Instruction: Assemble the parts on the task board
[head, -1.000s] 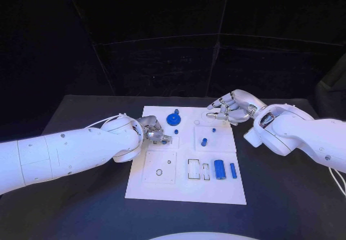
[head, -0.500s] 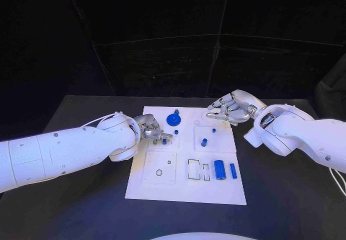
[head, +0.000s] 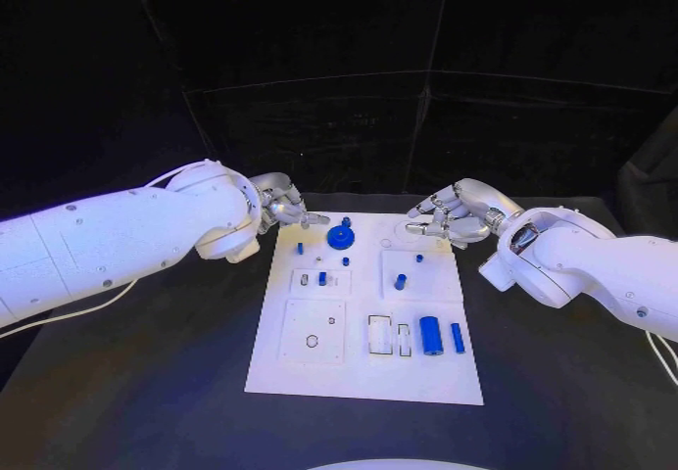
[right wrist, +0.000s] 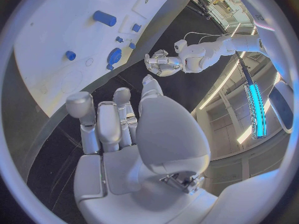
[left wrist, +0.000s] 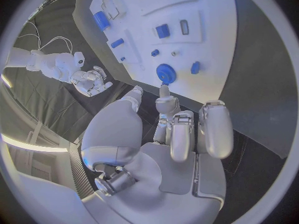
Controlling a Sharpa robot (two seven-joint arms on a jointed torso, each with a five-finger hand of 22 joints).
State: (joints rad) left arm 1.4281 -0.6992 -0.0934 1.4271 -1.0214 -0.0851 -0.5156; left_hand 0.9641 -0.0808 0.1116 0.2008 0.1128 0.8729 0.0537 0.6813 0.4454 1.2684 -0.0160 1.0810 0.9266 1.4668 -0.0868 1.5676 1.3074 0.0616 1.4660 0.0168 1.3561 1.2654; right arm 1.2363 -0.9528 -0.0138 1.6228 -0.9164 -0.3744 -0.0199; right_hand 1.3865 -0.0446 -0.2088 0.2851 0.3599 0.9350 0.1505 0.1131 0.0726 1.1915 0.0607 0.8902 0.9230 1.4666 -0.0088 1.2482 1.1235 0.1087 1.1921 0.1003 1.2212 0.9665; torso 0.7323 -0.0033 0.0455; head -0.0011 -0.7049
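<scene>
One white task board [head: 364, 367] on black table [head: 565, 392], dark curtained backdrop [head: 354, 98]

A black table [head: 156, 392] before dark curtains [head: 325, 117].

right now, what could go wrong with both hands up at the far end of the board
The left hand hovers beside the round blue part at the task board's far edge; a sideways sweep could knock it or the small blue part nearby. The right hand sits over the far right corner and might nudge the board.
</scene>
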